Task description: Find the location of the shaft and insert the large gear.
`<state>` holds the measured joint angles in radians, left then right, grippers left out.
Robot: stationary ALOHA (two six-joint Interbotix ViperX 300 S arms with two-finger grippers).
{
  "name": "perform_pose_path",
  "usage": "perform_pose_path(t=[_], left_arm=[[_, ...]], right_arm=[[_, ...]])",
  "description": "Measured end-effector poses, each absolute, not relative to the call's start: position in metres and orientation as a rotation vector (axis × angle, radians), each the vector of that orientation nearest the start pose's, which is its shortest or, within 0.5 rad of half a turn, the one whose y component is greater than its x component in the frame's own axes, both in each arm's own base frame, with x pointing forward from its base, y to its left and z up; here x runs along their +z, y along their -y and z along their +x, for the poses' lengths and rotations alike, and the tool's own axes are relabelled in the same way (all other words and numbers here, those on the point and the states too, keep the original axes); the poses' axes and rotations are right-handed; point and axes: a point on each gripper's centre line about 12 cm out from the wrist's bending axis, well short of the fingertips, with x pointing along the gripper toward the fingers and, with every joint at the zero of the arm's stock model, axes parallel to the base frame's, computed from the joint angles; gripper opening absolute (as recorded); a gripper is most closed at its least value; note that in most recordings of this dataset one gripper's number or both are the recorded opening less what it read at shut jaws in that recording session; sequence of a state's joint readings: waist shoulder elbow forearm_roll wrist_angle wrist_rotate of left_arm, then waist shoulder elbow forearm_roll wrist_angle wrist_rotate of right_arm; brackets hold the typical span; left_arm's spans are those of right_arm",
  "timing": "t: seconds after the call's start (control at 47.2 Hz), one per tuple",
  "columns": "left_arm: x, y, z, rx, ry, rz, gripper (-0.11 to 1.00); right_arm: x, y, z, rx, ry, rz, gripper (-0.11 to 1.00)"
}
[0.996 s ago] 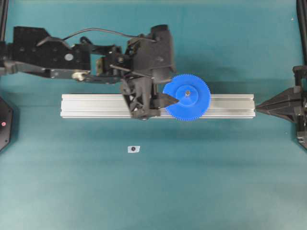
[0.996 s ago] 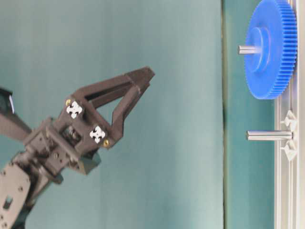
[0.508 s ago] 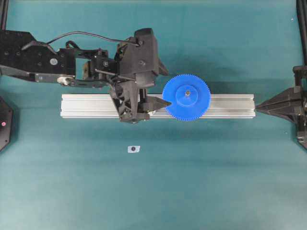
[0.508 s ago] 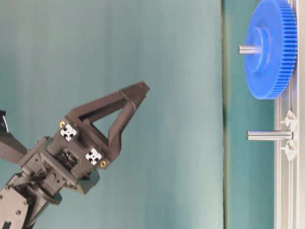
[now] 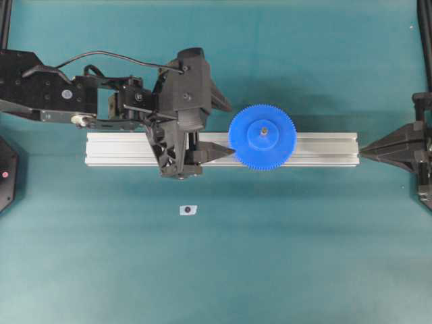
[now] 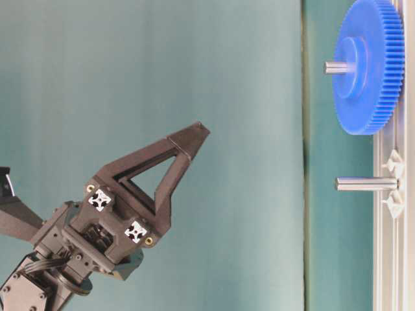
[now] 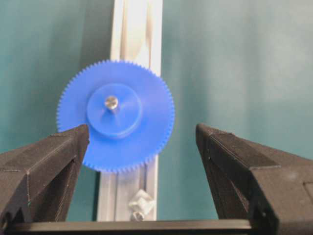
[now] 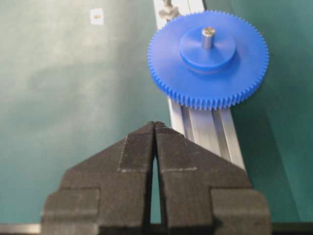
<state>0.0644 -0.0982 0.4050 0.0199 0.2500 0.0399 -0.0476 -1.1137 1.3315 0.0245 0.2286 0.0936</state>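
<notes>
The large gear (image 5: 262, 137) is a bright blue toothed disc lying flat on the rail, with the silvery shaft (image 5: 264, 129) poking up through its hub. The gear also shows in the table-level view (image 6: 369, 68), the left wrist view (image 7: 116, 115) and the right wrist view (image 8: 209, 58). My left gripper (image 5: 228, 128) is open and empty just left of the gear, raised above the rail; its fingers (image 7: 58, 156) stand wide apart, clear of the teeth. My right gripper (image 5: 364, 150) is shut and empty at the rail's right end, also seen in its wrist view (image 8: 154, 125).
The aluminium rail (image 5: 121, 148) runs across the middle of the teal table. A shorter pin with clear plastic pieces (image 6: 366, 184) stands on the rail beside the gear, below my left gripper. A small white tag with a dark dot (image 5: 188, 210) lies in front of the rail.
My left gripper has drawn back to the left, its fingers coming off the gear's edge. The gear stays on the shaft. The right arm has not moved.
</notes>
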Motion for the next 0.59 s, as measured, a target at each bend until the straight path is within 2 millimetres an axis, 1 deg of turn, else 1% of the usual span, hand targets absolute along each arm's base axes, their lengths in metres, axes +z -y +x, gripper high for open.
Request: perform_pose_path(t=[0.466, 0.593], left_arm=[[0.2802, -0.0273, 0.4157, 0.051, -0.532, 0.042, 0.86], [0.2836, -0.0275, 0.4189, 0.051, -0.506, 0.046, 0.86]], right_arm=[[0.197, 0.0068, 0.1565, -0.067, -0.443, 0.127, 0.01], [0.1976, 0.0068, 0.1567, -0.067, -0.442, 0.127, 0.01]])
